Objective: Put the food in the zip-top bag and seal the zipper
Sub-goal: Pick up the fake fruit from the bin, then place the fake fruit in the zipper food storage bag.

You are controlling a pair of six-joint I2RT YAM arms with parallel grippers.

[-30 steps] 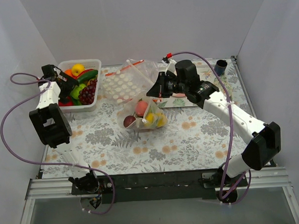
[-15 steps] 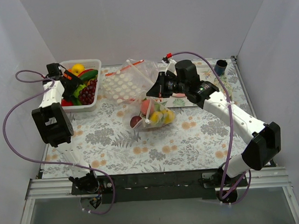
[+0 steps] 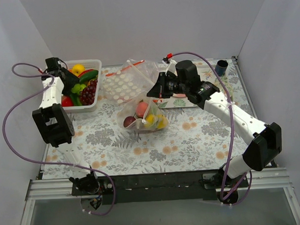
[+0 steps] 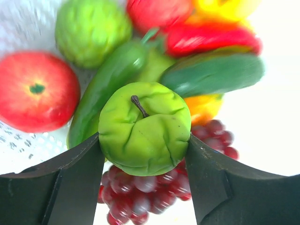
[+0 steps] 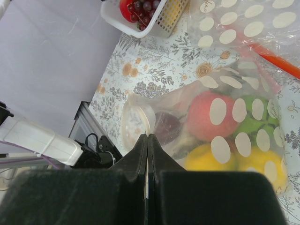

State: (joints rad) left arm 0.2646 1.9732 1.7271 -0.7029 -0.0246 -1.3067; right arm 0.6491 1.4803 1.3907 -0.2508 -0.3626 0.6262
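My left gripper (image 3: 70, 85) is over the white basket (image 3: 97, 62) and shut on a green apple (image 4: 144, 126), held between both fingers (image 4: 70, 183). Under it lie purple grapes (image 4: 140, 197), a red tomato (image 4: 37, 91), a green chilli (image 4: 110, 79) and other toy food. My right gripper (image 3: 155, 92) is shut on an edge of the dotted transparent zip-top bag (image 3: 146, 116), lifting it. The bag (image 5: 225, 122) holds red, yellow, green and dark rounds. Its red zipper (image 5: 274, 60) runs at the upper right; a red strip (image 3: 117, 72) also shows at the back.
The basket (image 5: 161, 21) stands at the back left on the floral tablecloth (image 3: 191, 140). A dark blue cup (image 3: 221, 67) stands at the back right corner. White walls close in the left, back and right sides.
The bag with its food swung to the right and then back to the left under the right gripper. The left gripper shifted slightly over the basket.
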